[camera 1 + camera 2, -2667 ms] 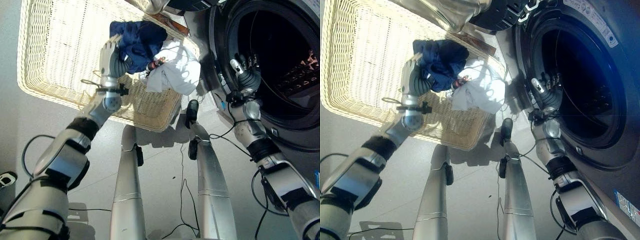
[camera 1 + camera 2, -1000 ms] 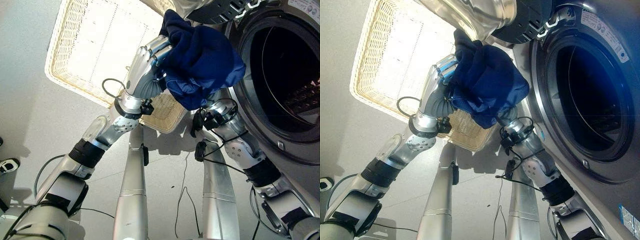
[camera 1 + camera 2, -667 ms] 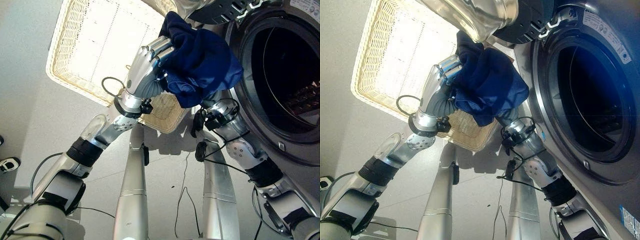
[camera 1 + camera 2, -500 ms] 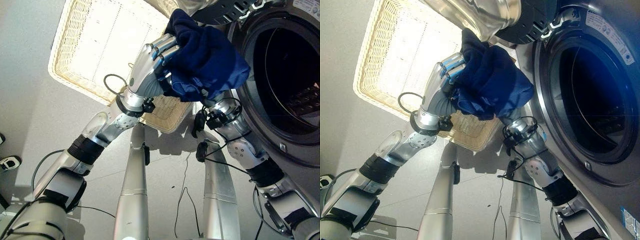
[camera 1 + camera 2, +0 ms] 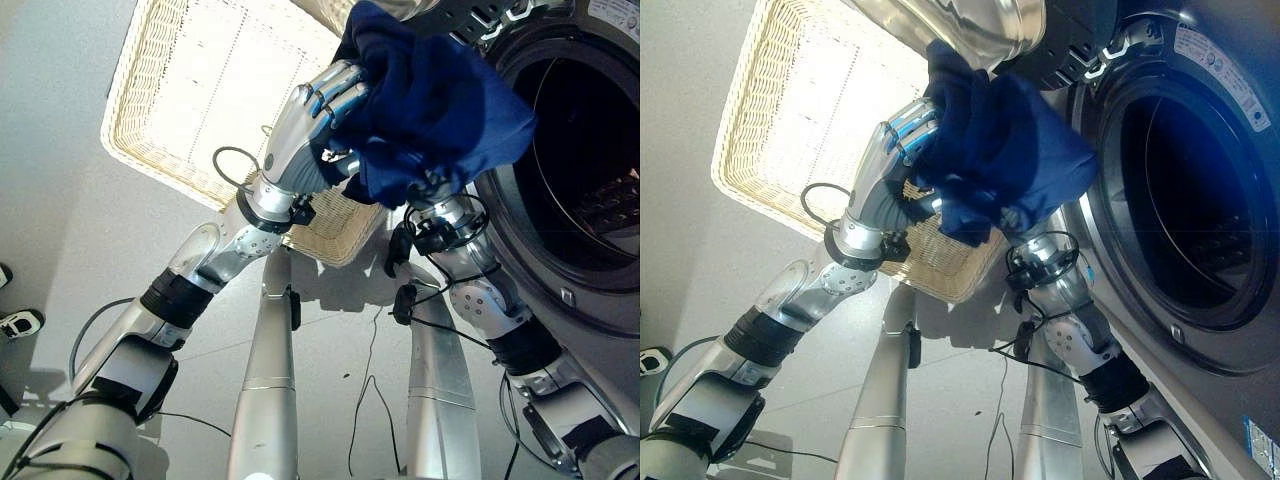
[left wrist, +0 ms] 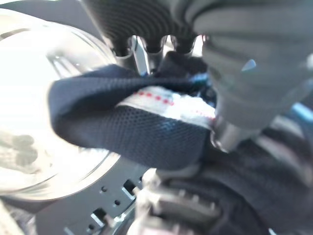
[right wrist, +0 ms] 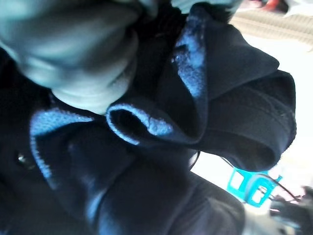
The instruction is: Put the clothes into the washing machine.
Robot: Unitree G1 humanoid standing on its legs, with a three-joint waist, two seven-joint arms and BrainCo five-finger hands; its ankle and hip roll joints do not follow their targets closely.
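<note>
A navy blue garment point(image 5: 430, 100) hangs bunched in the air just left of the washing machine's round opening point(image 5: 585, 190). My left hand point(image 5: 305, 130) is shut on it. In the left wrist view its thumb point(image 6: 244, 88) and fingers point(image 6: 146, 44) pinch a fold of the garment point(image 6: 132, 127) with a white band. My right arm reaches up under the cloth, and the hanging garment point(image 7: 220, 107) covers my right hand point(image 7: 83, 54). The dark drum interior shows only its perforated metal wall at its far right point(image 5: 610, 200).
A pale wicker basket point(image 5: 140, 155) stands on the grey floor to the left of the machine, partly behind my left hand. The machine's open door point(image 5: 950, 30) with its shiny ring hangs above the garment. Grey floor lies below the basket.
My left hand has lifted the navy garment out of the basket and carried it right, toward the drum opening. My right hand left the opening's rim and went under the cloth.
</note>
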